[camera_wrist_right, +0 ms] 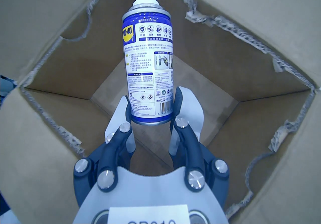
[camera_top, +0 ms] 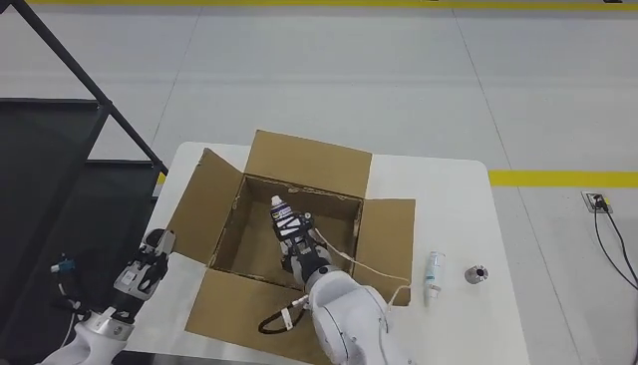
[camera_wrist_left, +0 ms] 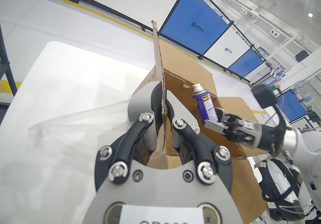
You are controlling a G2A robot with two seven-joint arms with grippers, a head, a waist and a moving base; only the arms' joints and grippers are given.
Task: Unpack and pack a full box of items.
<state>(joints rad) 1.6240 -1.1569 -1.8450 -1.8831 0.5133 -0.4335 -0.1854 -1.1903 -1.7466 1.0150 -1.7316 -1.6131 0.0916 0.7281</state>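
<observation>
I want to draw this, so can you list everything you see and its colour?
Table: one, white, centre.
Box: one, brown cardboard, flaps open, on the table.
Spray can: one, blue and white, held over the open box.
Small bottle: one, white, lying right of the box.
Round part: one, grey, beside the bottle.
Left tool: one, grey and black, shut on a box flap.
Right tool: one, grey and black, shut on the spray can.
</observation>
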